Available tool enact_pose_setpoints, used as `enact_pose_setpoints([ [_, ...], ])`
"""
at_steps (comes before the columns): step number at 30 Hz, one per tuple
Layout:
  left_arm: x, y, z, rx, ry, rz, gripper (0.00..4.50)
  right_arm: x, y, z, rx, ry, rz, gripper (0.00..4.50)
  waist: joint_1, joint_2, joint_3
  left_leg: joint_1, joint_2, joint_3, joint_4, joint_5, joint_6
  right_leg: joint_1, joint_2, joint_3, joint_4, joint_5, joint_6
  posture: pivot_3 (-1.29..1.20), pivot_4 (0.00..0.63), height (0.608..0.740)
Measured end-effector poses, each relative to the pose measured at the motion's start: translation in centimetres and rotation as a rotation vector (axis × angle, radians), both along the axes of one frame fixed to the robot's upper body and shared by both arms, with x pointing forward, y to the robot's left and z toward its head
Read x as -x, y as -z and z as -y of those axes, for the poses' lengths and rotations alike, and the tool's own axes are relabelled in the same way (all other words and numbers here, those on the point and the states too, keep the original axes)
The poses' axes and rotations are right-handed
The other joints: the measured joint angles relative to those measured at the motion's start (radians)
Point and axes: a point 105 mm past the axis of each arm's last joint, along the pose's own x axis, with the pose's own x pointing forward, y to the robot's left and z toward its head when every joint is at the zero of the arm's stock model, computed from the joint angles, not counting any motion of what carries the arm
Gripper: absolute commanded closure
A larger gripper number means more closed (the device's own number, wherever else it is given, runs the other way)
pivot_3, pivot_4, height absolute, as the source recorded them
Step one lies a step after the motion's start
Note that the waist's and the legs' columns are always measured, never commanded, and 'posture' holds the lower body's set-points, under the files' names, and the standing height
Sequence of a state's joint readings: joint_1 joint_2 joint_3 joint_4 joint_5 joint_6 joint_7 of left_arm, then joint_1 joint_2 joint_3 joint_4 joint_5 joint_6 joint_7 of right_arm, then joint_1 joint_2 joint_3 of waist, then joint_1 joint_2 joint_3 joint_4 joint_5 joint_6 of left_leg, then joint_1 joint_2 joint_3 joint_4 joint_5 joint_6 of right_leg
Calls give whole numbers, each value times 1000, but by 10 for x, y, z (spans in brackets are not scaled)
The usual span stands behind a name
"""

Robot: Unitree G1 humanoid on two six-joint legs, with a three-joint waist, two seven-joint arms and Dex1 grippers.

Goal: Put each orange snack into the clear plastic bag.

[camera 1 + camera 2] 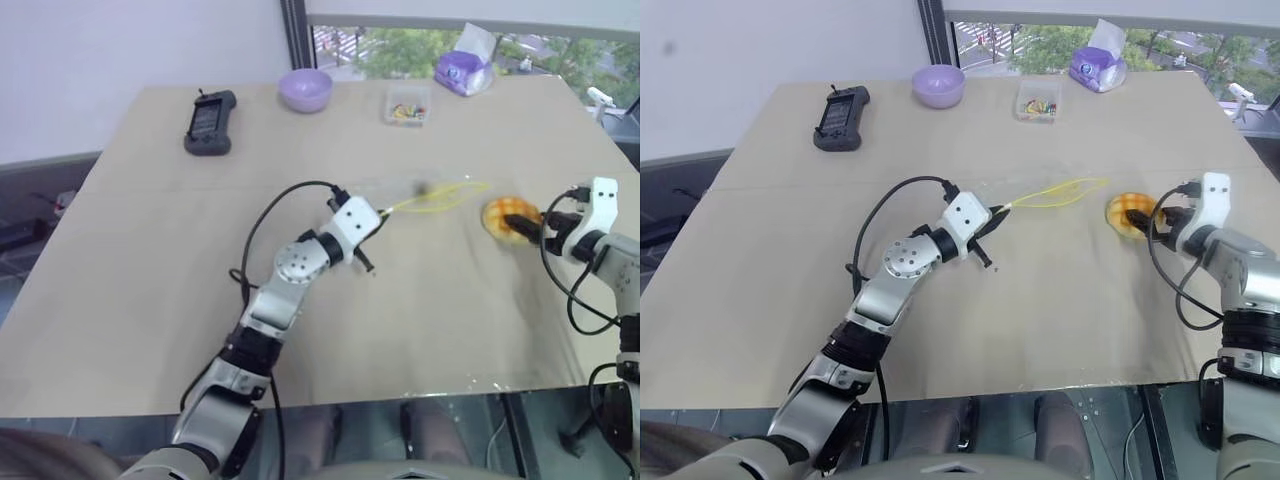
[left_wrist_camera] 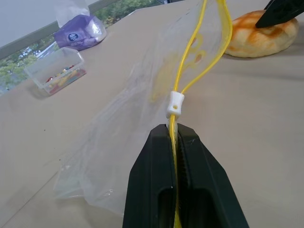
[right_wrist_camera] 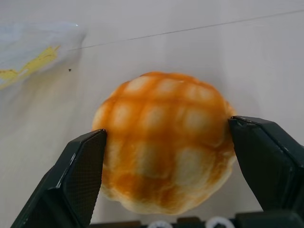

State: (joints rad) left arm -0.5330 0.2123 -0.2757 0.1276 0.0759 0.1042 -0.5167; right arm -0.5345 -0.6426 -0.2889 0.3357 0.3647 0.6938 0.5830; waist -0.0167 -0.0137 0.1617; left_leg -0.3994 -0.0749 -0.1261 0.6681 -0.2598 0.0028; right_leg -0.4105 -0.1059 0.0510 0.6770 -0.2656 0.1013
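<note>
The orange snack [image 1: 508,216], a domed bun with a criss-cross top, lies on the table at the right. My right gripper [image 1: 527,226] is open around it, one black finger [image 3: 78,175] at each side of the bun [image 3: 164,140]. The clear plastic bag [image 1: 420,193] lies flat at the table's middle, its mouth towards the bun and its yellow sealing strip [image 2: 199,61] looped open. My left gripper [image 2: 175,130] is shut on the end of that strip, just behind the white slider [image 2: 174,103], and holds this edge a little off the table.
Along the far side of the table [image 1: 150,250] stand a black handheld device [image 1: 209,122], a purple bowl [image 1: 305,89], a small clear box of colourful bits [image 1: 406,105] and a purple tissue pack [image 1: 462,68]. The table's right edge runs just beyond my right gripper.
</note>
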Motion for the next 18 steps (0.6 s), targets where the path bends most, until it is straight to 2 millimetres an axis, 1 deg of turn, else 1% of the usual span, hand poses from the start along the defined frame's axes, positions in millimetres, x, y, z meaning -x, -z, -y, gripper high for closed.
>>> enact_pose_setpoints([
  [3,0,0,0,-1,-3,-1,4500,-2,-3,-1,-6,-7,8,44,0,0,0,0,0,0,0,0,0,0,0,0,0,0,0,0,150,740],
  [9,-1,2,-2,-5,-10,-12,4500,-4,1,-16,-25,-72,2,44,-1,0,0,0,0,0,0,0,0,0,0,0,0,0,0,0,150,740],
  [12,-1,2,-2,-5,-11,-12,4500,-7,2,-20,-16,-90,-1,44,-1,0,0,0,0,0,0,0,0,0,0,0,0,0,0,0,150,740],
  [18,-2,1,-2,-2,-19,-10,4500,-10,13,-25,113,-125,-22,44,-4,-1,-1,1,0,1,0,0,0,0,0,0,0,0,0,0,150,740],
])
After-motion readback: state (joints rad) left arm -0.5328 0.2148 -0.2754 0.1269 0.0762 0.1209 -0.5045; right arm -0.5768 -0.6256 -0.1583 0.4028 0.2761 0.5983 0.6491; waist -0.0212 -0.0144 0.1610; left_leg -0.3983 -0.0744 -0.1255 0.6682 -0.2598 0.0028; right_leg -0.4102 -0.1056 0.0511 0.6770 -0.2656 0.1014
